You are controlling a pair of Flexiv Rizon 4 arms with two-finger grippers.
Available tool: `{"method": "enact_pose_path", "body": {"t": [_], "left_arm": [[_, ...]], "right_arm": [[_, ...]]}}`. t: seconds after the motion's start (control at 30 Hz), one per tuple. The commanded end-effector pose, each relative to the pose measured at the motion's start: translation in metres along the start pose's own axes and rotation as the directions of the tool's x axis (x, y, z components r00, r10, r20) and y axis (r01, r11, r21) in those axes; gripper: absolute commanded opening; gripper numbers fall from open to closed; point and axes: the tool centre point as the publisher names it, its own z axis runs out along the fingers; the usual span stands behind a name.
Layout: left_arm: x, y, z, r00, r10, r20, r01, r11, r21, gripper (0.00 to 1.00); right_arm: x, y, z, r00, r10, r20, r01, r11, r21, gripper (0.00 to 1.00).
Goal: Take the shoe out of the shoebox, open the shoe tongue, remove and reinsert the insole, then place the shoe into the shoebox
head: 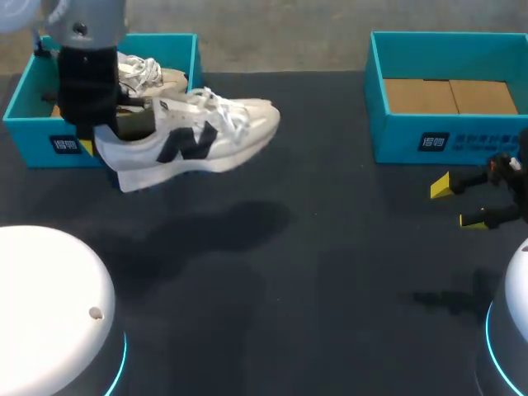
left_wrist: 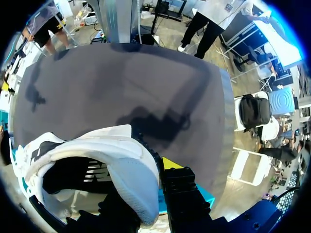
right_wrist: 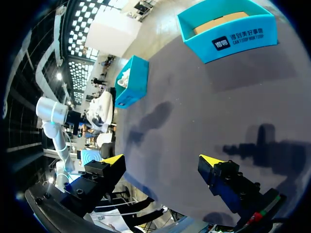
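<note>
Takeout step, I'd say: left claw (head: pixel 91 142) clamped on the heel of the shoe (head: pixel 194 136), which hangs just off the left box (head: pixel 29 136); right claw (head: pixel 456 203) apart, idle; next I set it on the desk (head: pixel 330 272), tongue up.

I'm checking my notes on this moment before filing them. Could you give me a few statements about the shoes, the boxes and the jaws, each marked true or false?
1. The left jaws hold the white shoe by its heel, clear of the table. True.
2. The left shoebox is empty. False: a second shoe lies inside it.
3. The right jaws are open with nothing between them. True.
4. The right shoebox has a shoe in it. False: only its brown cardboard bottom shows.
</note>
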Motion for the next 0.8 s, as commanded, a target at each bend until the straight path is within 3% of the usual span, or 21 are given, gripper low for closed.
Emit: {"method": "enact_pose_path", "body": {"t": [0.03, 0.47, 0.8], "left_arm": [[-0.011, -0.015, 0.001, 1.0, 0.001, 0.003, -0.001, 0.996, -0.087, 0.0], [-0.051, -0.031, 0.009, 1.0, 0.013, 0.007, -0.013, 0.998, -0.066, 0.0], [-0.063, -0.036, 0.012, 1.0, 0.002, -0.002, -0.002, 0.998, -0.057, 0.0]], "right_arm": [[0.001, -0.011, -0.005, 1.0, 0.002, 0.003, -0.002, 0.985, -0.175, 1.0], [0.001, -0.011, -0.005, 1.0, 0.002, 0.003, -0.002, 0.985, -0.175, 1.0], [0.001, -0.011, -0.005, 1.0, 0.002, 0.003, -0.002, 0.985, -0.175, 1.0]]}}
